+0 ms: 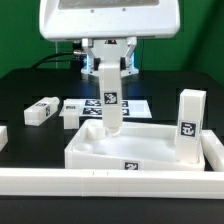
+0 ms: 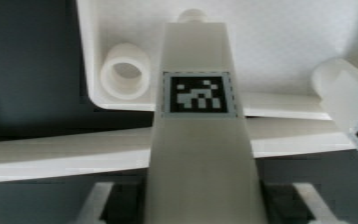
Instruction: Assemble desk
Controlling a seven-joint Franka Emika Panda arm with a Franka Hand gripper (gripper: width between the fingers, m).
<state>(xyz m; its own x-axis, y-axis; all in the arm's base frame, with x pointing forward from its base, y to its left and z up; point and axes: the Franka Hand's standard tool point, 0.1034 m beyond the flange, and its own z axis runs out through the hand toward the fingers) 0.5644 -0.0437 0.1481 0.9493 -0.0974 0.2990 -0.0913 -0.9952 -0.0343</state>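
Observation:
My gripper is shut on an upright white leg with a tag on its face. The leg's lower end hangs just inside the desk top, a rimmed white tray, near its back corner on the exterior view's left. In the wrist view the round corner socket lies beside the leg's tip, not under it. A second leg stands upright in the tray's corner on the exterior view's right.
Two loose legs lie on the black table at the exterior view's left. The marker board lies behind the tray. White border rails run along the front and the right side.

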